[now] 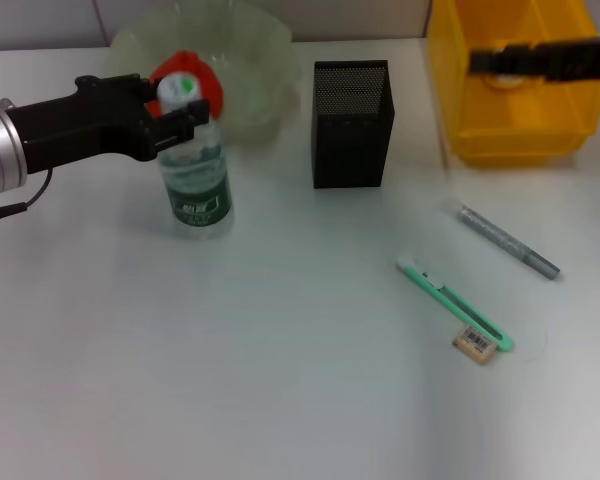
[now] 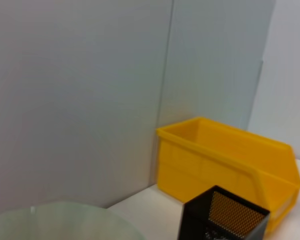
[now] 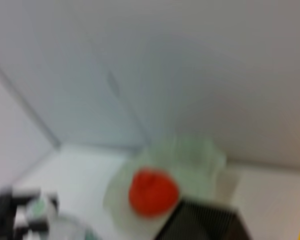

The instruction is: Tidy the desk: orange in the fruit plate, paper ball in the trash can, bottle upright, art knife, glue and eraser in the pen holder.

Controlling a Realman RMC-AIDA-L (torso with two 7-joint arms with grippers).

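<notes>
The clear bottle [image 1: 196,186] with a green label stands upright on the desk. My left gripper [image 1: 180,108] is opening around its neck, just below the white cap. Behind it, the orange [image 1: 185,70] lies in the glass fruit plate [image 1: 250,60]; the orange [image 3: 152,192] also shows in the right wrist view. My right gripper [image 1: 495,62] hovers over the yellow trash can [image 1: 515,130], with a white paper ball [image 1: 512,80] just under it. The green art knife [image 1: 448,297], the eraser [image 1: 477,343] and the grey glue stick [image 1: 506,241] lie on the desk right of the black mesh pen holder [image 1: 351,125].
The pen holder [image 2: 225,217] stands between the fruit plate [image 2: 65,220] and the trash can [image 2: 230,160], close to the back wall. The desk's back edge meets grey partition panels.
</notes>
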